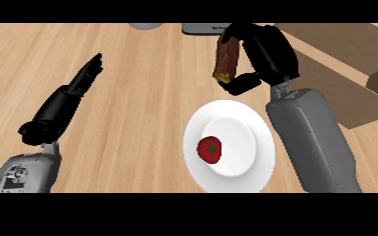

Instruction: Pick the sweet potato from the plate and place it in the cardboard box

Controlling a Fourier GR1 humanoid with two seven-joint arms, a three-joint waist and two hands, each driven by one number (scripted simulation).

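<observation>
My right hand (267, 55) is shut on the sweet potato (225, 60), a long brown-red root held upright above the counter, beyond the plate. The white plate (247, 167) lies at the lower middle with a red tomato (210, 149) on its left side. The cardboard box (347, 80) stands at the right, just beside the right hand; part of it is hidden by my right forearm. My left hand (83, 80) shows at the left with straight fingers pointing away, holding nothing.
A grey object (203, 28) and a pale round object (146, 26) sit at the counter's far edge, both cut off by the view. Bare wooden counter (148, 105) lies between the two arms.
</observation>
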